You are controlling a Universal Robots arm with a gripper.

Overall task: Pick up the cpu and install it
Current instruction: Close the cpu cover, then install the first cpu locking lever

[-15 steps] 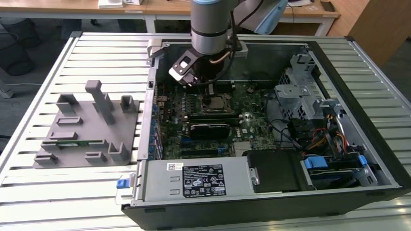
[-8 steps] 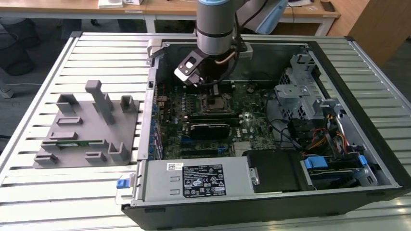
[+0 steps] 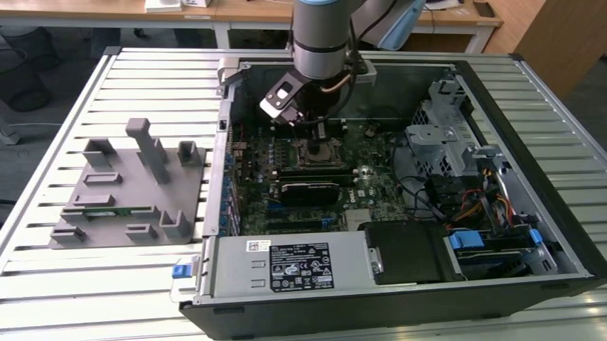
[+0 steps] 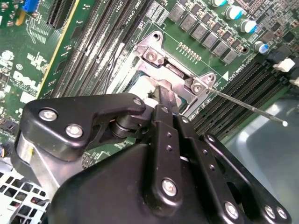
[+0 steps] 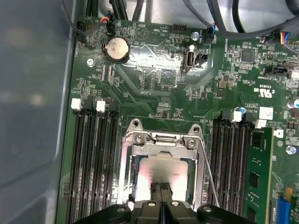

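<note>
The first wrist view looks straight down on a green motherboard (image 5: 154, 93), its surface busy with fine traces and small components, and at its middle sits the socket frame (image 5: 161, 140), a bright stamped-metal square with two screw heads along one edge and a thin wire lever (image 5: 208, 172) running down one side. Inside that frame lies the cpu (image 5: 161, 175), flat and square, its silvery top giving back a soft pinkish glare. The gripper (image 5: 161, 187) hangs directly over the cpu with its black fingertips pressed together, meeting right at the chip's top; I cannot tell whether they actually touch it. Long dark memory slots (image 5: 93, 158) flank the frame on both sides, and a round coin battery (image 5: 117, 49) sits beyond the frame, well apart from it. In the second wrist view the gripper (image 4: 161, 93) shows matte black, bolted links narrowing to a slim tip above the socket frame (image 4: 154, 53). In the exterior view the grey arm (image 3: 320, 35) reaches down into the open computer case (image 3: 531, 234).
</note>
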